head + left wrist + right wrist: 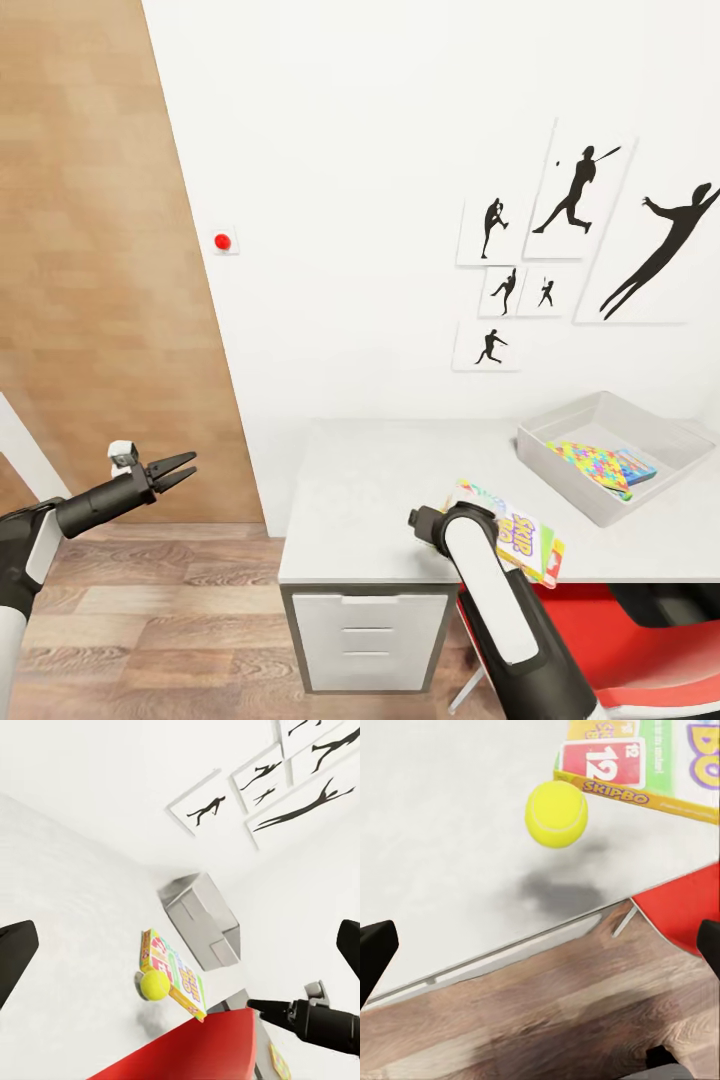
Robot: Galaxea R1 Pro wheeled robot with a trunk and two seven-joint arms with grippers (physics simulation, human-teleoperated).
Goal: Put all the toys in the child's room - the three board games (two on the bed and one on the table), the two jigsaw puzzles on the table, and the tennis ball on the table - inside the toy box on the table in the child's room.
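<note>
The right gripper [540, 952] is hanging wide open and empty above the tennis ball [556, 814], which is sitting on the table [380, 480] beside the Skip-Bo game [525, 540], so a bump could be sending it rolling off the near edge.

Left arm [60, 515] stretched out level at the left side, gripper [183, 470] with its black fingers [172, 463] wide apart, holding nothing. Right arm [500, 590] raised and angled forward from the lower right, forearm white, wrist black; fingertips [375, 949] spread wide apart, empty.
</note>
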